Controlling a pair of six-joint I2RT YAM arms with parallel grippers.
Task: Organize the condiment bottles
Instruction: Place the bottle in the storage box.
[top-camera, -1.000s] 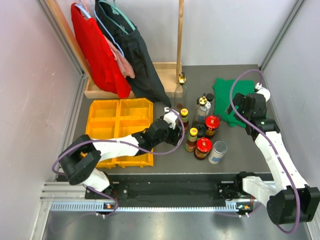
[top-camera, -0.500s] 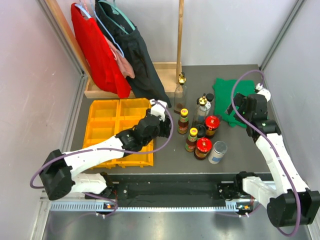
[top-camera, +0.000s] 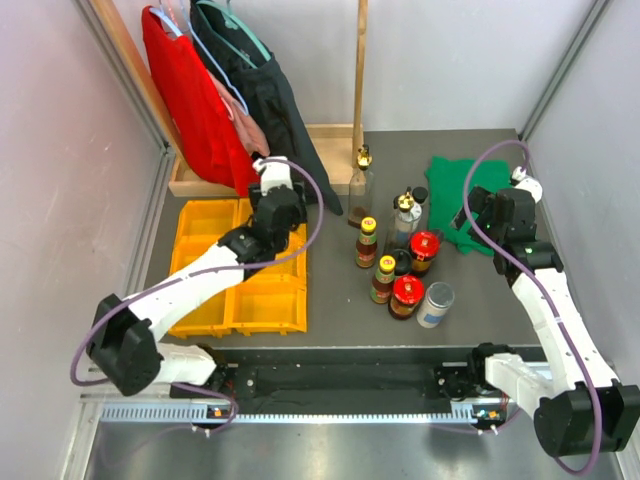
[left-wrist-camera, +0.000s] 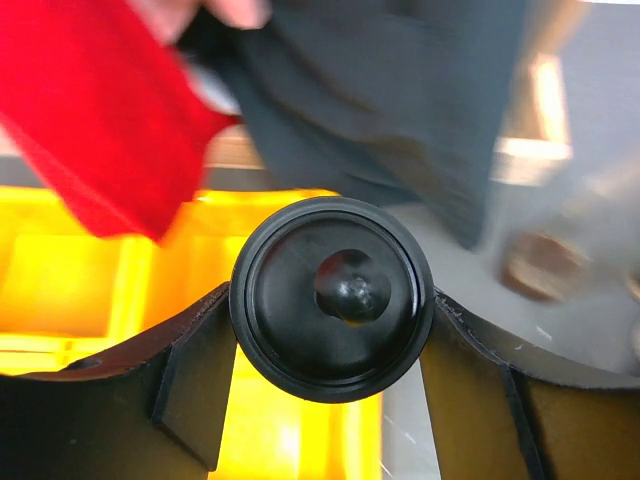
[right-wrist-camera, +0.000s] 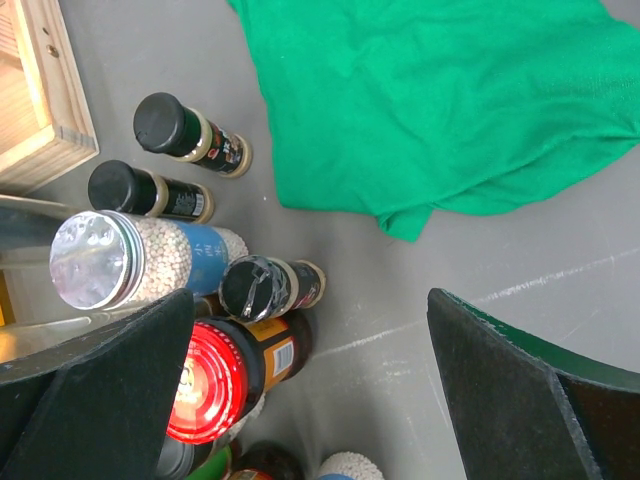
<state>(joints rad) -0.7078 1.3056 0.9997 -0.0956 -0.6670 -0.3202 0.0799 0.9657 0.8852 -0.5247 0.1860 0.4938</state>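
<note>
Left gripper (left-wrist-camera: 330, 345) clamps black-capped jar (left-wrist-camera: 332, 298), cap dead centre between the fingers. Right gripper (right-wrist-camera: 312, 330) is spread wide; bottle cluster (top-camera: 405, 265) sits at its 8 o'clock.

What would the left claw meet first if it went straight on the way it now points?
Probably the yellow tray, near its right edge; the held jar hides the exact spot.

This looks like a robot test lab, not a home. A left arm (top-camera: 200, 280) and a right arm (top-camera: 545, 300) are bolted to a metal rail (top-camera: 330, 411) by a grey worktop (top-camera: 480, 315). Plain white walls (top-camera: 60, 200) close it in. Hanging clothes (top-camera: 190, 100), a yellow tray (top-camera: 205, 222) and condiment bottles (top-camera: 408, 291) look like props.
</note>
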